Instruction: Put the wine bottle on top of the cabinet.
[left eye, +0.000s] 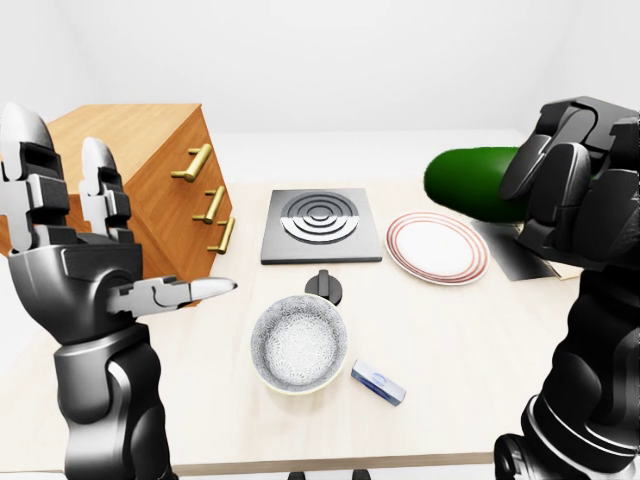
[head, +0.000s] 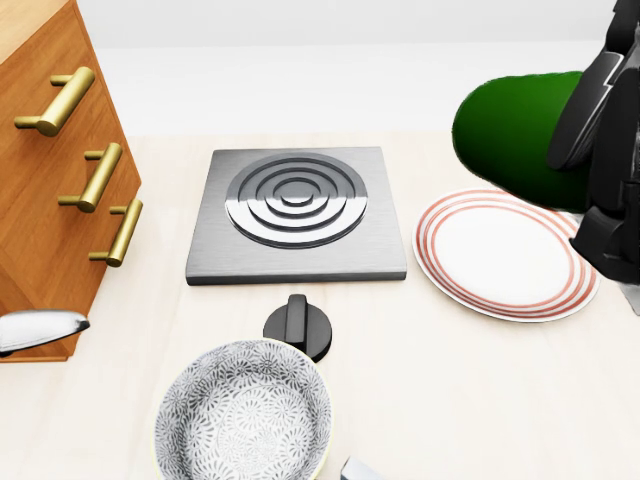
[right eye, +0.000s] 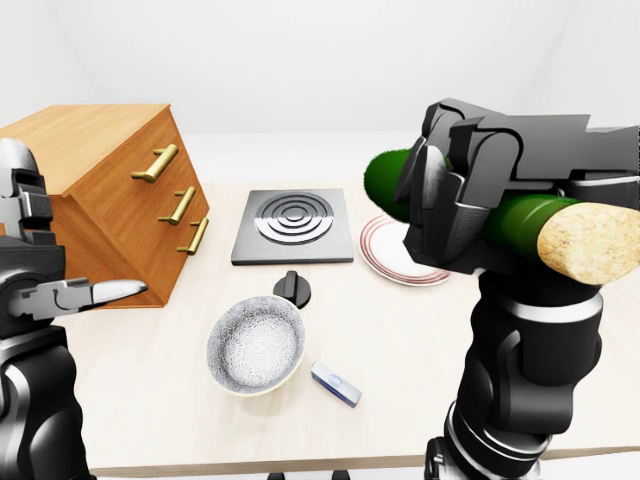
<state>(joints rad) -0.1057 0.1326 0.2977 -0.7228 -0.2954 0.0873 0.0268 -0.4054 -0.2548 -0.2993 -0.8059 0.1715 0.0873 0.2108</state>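
My right hand (left eye: 548, 185) is shut round a green wine bottle (left eye: 468, 184), held roughly level in the air above the striped plate at the right. The bottle's cork end (right eye: 585, 243) points toward the camera in the right-eye view. In the head view its green base (head: 510, 130) hangs over the plate's upper right. The wooden cabinet (left eye: 140, 165) with three brass handles stands at the left of the table, its top bare. My left hand (left eye: 130, 240) is raised beside the cabinet, fingers spread and holding nothing.
A square metal hob plate (left eye: 320, 225) with a black knob (left eye: 323, 286) lies mid-table. A red-ringed plate (left eye: 437, 247) is to its right, a patterned bowl (left eye: 298, 343) below it, and a small blue pack (left eye: 378, 382) beside the bowl. A dark board (left eye: 512, 258) sits far right.
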